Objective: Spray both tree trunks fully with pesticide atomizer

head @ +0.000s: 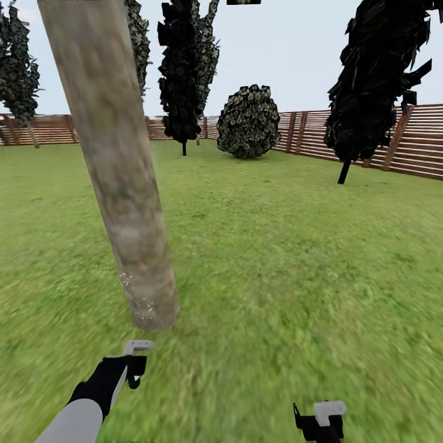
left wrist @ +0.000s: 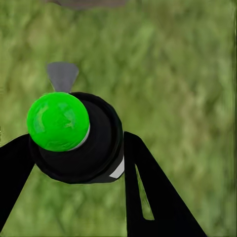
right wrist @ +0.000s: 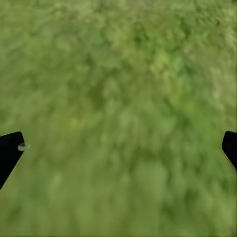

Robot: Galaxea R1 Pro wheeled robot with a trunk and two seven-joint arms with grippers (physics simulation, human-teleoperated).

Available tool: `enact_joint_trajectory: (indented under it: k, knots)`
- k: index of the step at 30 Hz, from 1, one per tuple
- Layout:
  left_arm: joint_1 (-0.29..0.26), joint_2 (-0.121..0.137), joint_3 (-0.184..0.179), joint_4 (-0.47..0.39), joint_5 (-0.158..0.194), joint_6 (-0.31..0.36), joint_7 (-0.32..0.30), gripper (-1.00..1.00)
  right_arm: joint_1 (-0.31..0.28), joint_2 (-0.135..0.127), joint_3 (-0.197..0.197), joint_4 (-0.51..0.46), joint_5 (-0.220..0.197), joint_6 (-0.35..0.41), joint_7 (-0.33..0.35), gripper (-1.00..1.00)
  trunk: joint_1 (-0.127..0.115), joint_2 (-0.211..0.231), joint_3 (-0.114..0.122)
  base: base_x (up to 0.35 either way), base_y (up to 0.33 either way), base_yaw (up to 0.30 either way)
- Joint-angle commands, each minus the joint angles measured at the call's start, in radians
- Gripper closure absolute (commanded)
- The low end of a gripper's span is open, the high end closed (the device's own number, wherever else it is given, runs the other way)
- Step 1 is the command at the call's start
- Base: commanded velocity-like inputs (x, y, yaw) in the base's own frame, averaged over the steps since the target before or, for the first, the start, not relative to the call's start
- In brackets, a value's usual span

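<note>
My left gripper point(left wrist: 74, 148) pinches the pesticide atomizer point(left wrist: 74, 136) just below the tree trunk point(head: 117, 178), my right gripper point(right wrist: 118, 143) hangs spread wide over grass point(head: 277, 258), so I should aim the nozzle up and spray slowly around the bark.

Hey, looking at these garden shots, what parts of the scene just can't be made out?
- Tree trunk: its crown is cut off by the top edge of the head view.
- Atomizer: in the left wrist view the green cap and black collar hide its body.
- Right gripper: fingers cut off by the right wrist view's side edges.
- Speckles low on the trunk: too small to judge coverage.
</note>
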Motion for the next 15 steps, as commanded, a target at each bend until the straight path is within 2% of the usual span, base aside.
enact_joint_trajectory:
  k: [1,6,10,13,15]
  knots:
    - [0.0,0.0,0.001,0.001,-0.001,-0.015,0.001,1.0,0.0,0.0,0.0,0.0,0.0,0.0,0.0,-1.0,0.0,0.0,0.0,0.035,-0.274,0.278]
    - [-0.005,-0.01,-0.001,-0.007,0.0,-0.038,0.002,1.0,-0.001,0.0,0.0,0.0,-0.001,0.0,0.0,-1.0,0.0,0.0,0.0,0.049,-0.267,0.278]
    - [-0.014,-0.011,-0.003,-0.009,-0.001,-0.033,0.002,1.0,0.0,0.0,-0.001,0.0,-0.001,0.0,0.0,-1.0,0.0,0.0,0.0,0.233,-0.184,0.272]
    - [-0.016,-0.009,-0.006,-0.011,-0.003,-0.003,0.002,1.0,0.0,0.0,-0.001,-0.001,-0.001,0.0,0.0,-1.0,0.0,0.0,0.0,0.261,-0.137,0.166]
    - [-0.017,-0.009,-0.009,-0.013,-0.006,0.03,0.001,1.0,0.0,0.0,-0.001,-0.001,-0.001,0.0,-0.001,-1.0,0.0,0.0,0.0,0.07,-0.036,0.033]
